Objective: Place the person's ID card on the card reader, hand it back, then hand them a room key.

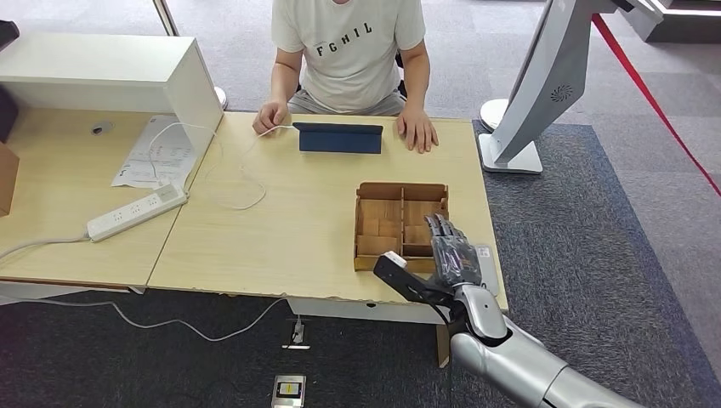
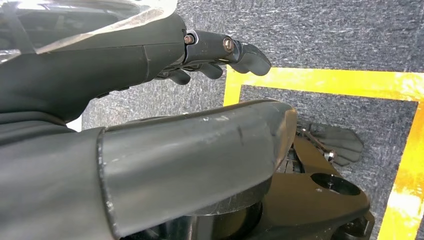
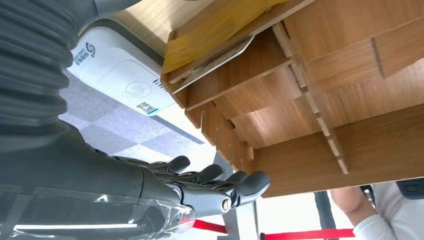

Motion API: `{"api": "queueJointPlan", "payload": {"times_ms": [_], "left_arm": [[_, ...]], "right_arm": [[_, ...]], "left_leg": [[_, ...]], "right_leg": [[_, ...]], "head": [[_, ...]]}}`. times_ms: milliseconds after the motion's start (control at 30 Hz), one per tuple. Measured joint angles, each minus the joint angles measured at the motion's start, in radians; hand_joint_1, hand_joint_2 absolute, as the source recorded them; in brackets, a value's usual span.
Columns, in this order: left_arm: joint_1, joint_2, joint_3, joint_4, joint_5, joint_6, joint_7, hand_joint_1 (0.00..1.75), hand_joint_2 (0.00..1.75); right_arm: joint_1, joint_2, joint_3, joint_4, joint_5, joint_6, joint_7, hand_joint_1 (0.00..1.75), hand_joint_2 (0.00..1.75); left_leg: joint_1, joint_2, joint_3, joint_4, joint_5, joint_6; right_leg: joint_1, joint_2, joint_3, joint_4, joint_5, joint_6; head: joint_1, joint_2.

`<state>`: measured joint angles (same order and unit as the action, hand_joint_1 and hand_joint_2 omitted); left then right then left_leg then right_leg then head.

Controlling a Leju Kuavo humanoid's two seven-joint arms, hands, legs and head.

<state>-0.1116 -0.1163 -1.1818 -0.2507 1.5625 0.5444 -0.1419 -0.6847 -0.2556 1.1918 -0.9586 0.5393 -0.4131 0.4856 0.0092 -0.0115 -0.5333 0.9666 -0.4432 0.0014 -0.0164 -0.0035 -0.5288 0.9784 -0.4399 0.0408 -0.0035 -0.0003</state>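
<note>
Right hand (image 1: 451, 252) flat over the wooden tray's near right corner, fingers extended and holding nothing.

The wooden tray (image 1: 400, 189) of compartments sits on the table (image 1: 281, 229); a white card reader (image 3: 117, 80) lies just beside it, partly under the hand. The left hand (image 2: 220, 52) hangs above grey carpet, fingers slightly curled and apart, empty. A person (image 1: 349, 51) sits across, both hands resting beside a dark blue folder (image 1: 338, 138). I cannot make out any ID card.
</note>
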Motion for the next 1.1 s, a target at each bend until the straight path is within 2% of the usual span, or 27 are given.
{"api": "queueJointPlan", "payload": {"times_ms": [767,1100], "left_arm": [[-0.003,0.0,-0.016,0.0,0.0,0.023,0.022,0.0,0.0],[-0.005,0.002,-0.024,0.0,-0.01,-0.021,0.012,0.0,0.0]], "right_arm": [[-0.008,0.034,0.019,0.051,-0.015,0.006,-0.031,0.0,1.75],[-0.043,0.06,0.02,0.104,-0.01,-0.011,-0.049,0.0,1.75]], "left_leg": [[0.0,0.0,0.0,0.0,0.0,0.0],[0.0,0.0,0.0,0.0,0.0,0.0]], "right_leg": [[0.0,0.0,0.0,0.0,0.0,0.0],[0.0,0.0,0.0,0.0,0.0,0.0]], "head": [[0.0,0.0],[0.0,0.0]]}}
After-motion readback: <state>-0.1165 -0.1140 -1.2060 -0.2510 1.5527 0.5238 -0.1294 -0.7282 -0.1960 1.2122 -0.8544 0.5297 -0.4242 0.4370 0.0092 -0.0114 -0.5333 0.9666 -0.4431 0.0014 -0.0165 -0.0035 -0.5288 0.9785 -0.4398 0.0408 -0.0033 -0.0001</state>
